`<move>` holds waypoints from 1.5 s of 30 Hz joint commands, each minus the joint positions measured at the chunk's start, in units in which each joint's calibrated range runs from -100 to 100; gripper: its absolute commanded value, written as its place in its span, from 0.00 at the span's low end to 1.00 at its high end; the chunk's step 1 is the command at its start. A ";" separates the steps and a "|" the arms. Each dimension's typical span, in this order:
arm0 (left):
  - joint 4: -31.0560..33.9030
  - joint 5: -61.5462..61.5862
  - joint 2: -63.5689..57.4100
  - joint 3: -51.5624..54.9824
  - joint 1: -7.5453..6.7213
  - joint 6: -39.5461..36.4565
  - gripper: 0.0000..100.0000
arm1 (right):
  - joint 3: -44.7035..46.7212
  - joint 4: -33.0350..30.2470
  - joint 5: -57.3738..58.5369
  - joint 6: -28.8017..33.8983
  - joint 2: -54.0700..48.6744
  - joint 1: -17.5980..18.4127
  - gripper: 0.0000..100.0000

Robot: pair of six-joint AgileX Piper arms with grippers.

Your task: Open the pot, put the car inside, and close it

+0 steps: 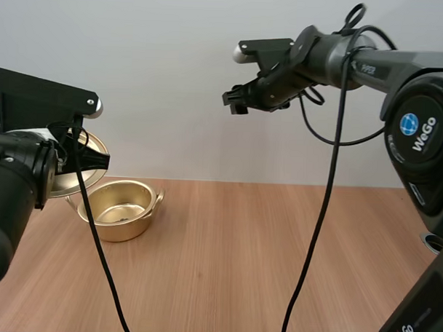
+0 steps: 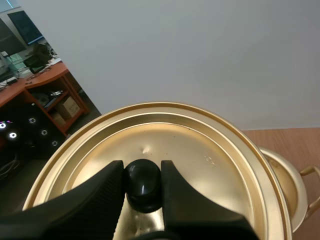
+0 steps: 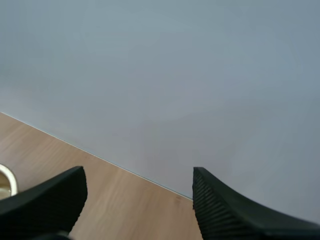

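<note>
A golden pot [image 1: 119, 209] stands uncovered at the back left of the wooden table, and nothing shows inside it. Its golden lid [image 2: 165, 150] is held up in the air, tilted, just left of the pot [image 2: 285, 185]. My left gripper [image 2: 142, 182] is shut on the lid's black knob [image 2: 143, 184], one finger on each side. In the high view the lid [image 1: 90, 169] shows behind my left arm. My right gripper [image 1: 235, 101] hangs high above the middle of the table. Its fingers [image 3: 235, 210] stand apart with nothing between them.
The wooden table [image 1: 232, 268] runs from the pot to the right edge, against a plain pale wall. My right arm's base [image 1: 423, 217] stands at the right side.
</note>
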 commanded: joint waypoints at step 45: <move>-2.23 -30.32 33.78 2.94 -7.11 -0.76 0.09 | -0.07 4.48 42.25 3.64 -16.49 -7.24 1.00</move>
